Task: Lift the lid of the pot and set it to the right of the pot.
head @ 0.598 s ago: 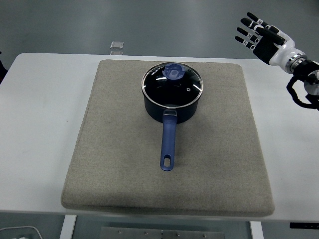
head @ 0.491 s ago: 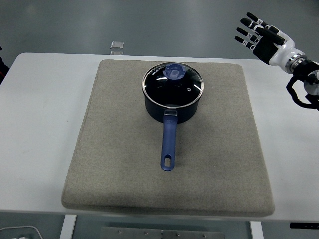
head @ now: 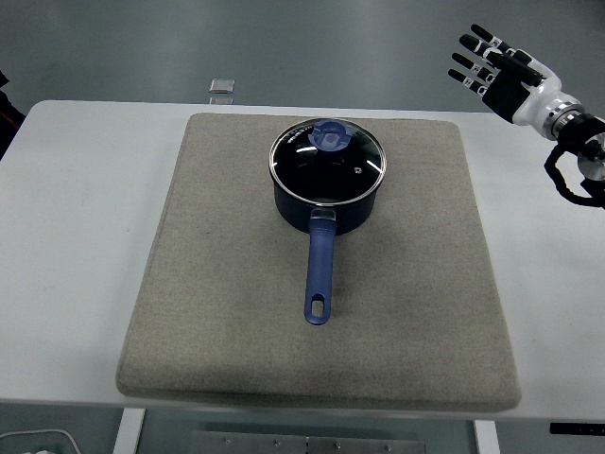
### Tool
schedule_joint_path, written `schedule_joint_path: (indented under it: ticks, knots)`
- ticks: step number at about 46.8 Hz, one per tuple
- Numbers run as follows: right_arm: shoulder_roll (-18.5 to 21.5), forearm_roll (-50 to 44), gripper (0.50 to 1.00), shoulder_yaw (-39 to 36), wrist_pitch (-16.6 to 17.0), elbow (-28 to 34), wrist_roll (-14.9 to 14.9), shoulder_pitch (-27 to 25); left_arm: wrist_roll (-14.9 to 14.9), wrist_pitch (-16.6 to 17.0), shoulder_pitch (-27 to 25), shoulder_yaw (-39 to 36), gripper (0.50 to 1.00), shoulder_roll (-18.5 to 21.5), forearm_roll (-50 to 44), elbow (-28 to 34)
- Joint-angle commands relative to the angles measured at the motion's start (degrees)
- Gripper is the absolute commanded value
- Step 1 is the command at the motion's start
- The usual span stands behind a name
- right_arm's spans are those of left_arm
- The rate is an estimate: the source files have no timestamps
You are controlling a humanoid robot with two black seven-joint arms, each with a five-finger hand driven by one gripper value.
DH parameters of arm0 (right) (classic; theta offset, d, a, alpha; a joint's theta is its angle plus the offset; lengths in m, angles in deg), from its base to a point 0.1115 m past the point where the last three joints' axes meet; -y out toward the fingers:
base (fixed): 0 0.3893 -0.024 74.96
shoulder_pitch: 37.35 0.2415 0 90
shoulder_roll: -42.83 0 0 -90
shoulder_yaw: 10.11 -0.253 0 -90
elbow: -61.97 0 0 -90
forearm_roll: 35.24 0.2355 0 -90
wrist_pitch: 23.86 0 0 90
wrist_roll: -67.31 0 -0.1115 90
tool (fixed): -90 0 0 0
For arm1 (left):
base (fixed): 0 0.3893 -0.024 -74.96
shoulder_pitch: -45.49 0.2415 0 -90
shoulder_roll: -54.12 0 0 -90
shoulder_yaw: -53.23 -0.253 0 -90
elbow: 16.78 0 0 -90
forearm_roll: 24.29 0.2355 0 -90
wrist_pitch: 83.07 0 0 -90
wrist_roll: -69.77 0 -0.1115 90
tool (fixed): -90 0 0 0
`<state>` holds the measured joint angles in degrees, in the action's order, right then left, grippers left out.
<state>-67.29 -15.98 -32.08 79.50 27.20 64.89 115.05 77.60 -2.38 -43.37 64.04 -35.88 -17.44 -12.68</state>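
A dark blue pot (head: 326, 200) stands on the grey mat (head: 208, 284), at its far middle, with its long blue handle (head: 319, 274) pointing toward the near edge. A glass lid (head: 328, 162) with a blue knob (head: 330, 136) sits on the pot. My right hand (head: 492, 71) is raised at the far right, well away from the pot, fingers spread and empty. A small dark part of the left arm (head: 8, 99) shows at the left edge.
The mat lies on a white table (head: 76, 227). A small clear object (head: 221, 87) sits at the table's far edge. Bare mat lies right of the pot (head: 435, 218).
My right hand has stayed almost in place. The pot and lid have not moved.
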Motion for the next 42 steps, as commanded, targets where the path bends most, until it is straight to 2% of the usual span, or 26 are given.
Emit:
schedule_joint_path:
  ticks: [1, 25, 42]
  knots:
    - [0.1, 0.0, 0.915, 0.0, 0.0, 0.1, 0.0, 0.0, 0.0, 0.0, 0.0, 0.0, 1.000, 0.0, 0.0, 0.0]
    - [-0.4, -1.3, 0.915, 0.4, 0.6, 0.3, 0.0, 0.2, 0.0, 0.0, 0.0, 0.0, 1.000, 0.0, 0.0, -0.1]
    - [0.3, -9.1, 0.915, 0.4, 0.3, 0.2, 0.0, 1.5, 0.0, 0.0, 0.0, 0.0, 1.000, 0.0, 0.0, -0.1]
